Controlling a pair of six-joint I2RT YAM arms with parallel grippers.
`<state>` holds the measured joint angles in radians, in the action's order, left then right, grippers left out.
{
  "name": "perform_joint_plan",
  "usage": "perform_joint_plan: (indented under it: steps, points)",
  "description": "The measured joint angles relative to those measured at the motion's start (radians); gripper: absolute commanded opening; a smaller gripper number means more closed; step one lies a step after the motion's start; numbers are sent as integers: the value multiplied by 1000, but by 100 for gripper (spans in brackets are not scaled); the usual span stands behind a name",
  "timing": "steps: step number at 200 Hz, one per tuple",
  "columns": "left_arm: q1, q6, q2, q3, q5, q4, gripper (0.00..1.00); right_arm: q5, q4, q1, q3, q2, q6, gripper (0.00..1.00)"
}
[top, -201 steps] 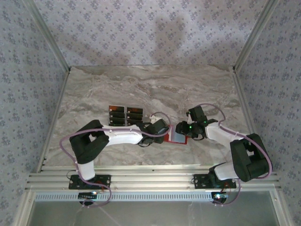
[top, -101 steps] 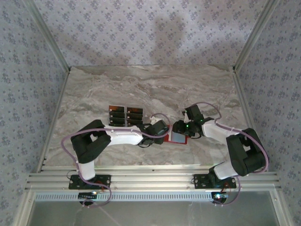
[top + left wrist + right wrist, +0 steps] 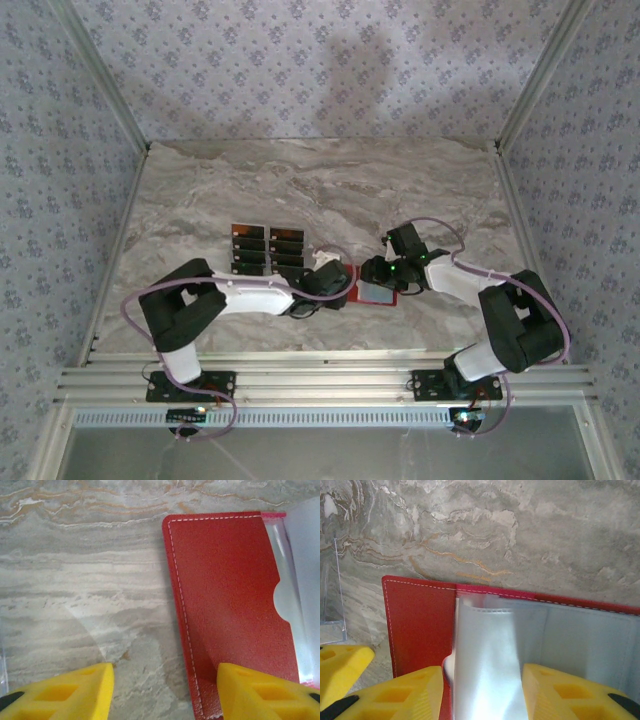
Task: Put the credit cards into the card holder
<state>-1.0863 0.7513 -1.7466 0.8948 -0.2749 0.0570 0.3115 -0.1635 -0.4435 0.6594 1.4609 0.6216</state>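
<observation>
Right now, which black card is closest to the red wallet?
The credit card at the near right corner of the group; the others lie farther from the red card holder.

Card holder (image 3: pixel 225 605) red, white stitching; cards (image 3: pixel 250 241) black, seemingly orange-striped; table (image 3: pixel 75 580) grey marble.

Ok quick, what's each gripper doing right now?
Left gripper: open, holding nothing, one finger over the red card holder.
Right gripper: fingers either side of the holder's pale sleeve; whether it grips cannot be told.
</observation>
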Motion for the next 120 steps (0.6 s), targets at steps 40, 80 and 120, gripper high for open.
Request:
perform_joint_plan:
  steps: [40,80,120]
  points:
    - [-5,-17,48,-60,24,-44,62,0,8,0,0,1,15,48]
    - [-35,-57,58,-84,56,-134,63,0,13,0,0,6,18,48]
    - [-60,-91,58,-89,79,-218,64,0,15,0,0,6,18,48]
